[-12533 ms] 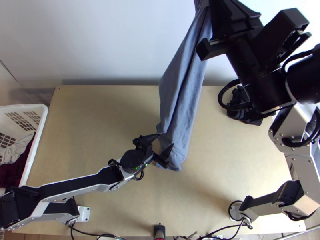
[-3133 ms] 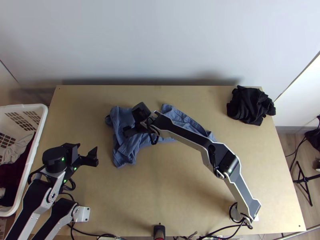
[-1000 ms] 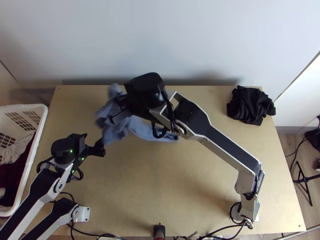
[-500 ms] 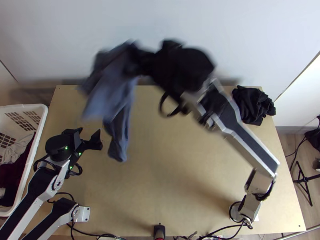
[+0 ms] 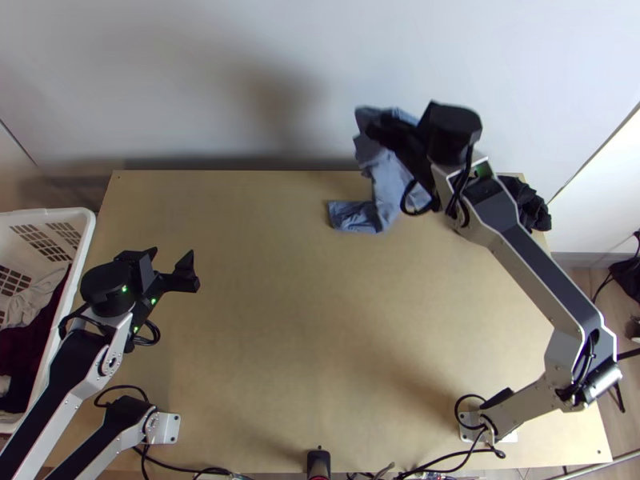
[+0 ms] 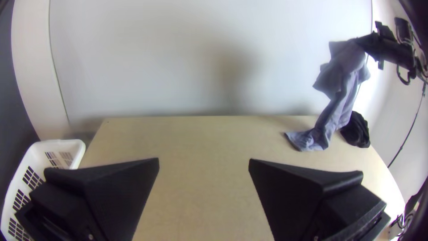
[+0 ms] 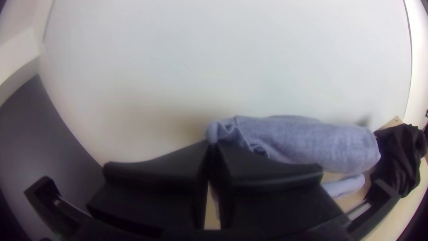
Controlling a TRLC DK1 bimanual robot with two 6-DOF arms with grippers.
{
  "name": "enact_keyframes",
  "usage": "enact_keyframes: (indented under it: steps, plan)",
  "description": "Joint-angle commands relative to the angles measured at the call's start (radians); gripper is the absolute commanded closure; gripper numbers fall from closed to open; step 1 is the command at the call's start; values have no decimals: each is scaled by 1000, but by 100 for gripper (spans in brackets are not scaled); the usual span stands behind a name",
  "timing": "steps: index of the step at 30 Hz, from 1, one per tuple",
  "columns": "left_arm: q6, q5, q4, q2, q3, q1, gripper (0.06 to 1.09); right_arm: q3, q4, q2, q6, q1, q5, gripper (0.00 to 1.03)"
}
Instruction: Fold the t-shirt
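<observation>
Right tool (image 7: 214,146) pinches the hanging, unfolded shirt (image 6: 341,100). Left tool (image 6: 203,165) gapes, empty. All folding apparently remains

Laundry basket (image 5: 86,236) left of left gripper (image 5: 171,254), t-shirt (image 5: 388,180) below right gripper (image 5: 380,126)
Clothes (image 5: 28,302) lie in the basket; the t-shirt's lower end is on the table (image 5: 280,336), bunched cloth (image 5: 534,212) to the right gripper's right
</observation>
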State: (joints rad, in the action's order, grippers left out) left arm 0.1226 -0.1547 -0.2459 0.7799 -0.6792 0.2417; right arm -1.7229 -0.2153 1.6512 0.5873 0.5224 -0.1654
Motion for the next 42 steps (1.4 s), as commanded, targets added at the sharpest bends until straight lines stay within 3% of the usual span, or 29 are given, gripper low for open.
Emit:
enact_keyframes:
  steps: [1, 8, 13, 19, 27, 33, 39, 42]
  plan:
    - [-8, 0, -10, 9, -22, -7, 11, 249, 79, -77, -26, -9, 37, 100]
    - [-11, -2, -20, 9, -31, -16, 11, 302, 90, -125, -67, 74, 38, 100]
    - [-6, -23, -10, 7, -23, -22, 11, 157, 44, -122, -67, 214, 96, 100]
    - [37, -23, 3, 9, 12, -24, 11, -89, -50, -65, 32, 395, 155, 100]
    - [45, -28, 17, 25, -6, -13, 11, -182, -25, 18, 124, 561, 167, 100]
    - [45, -37, 17, 1, 33, -64, 11, -63, 33, 30, 132, 553, 167, 100]
    - [35, -37, 30, -50, 107, -127, 11, 180, 131, -28, 152, 421, 184, 100]
    - [28, -37, 31, -60, 121, -142, 11, 375, 246, -111, 149, 366, 211, 100]
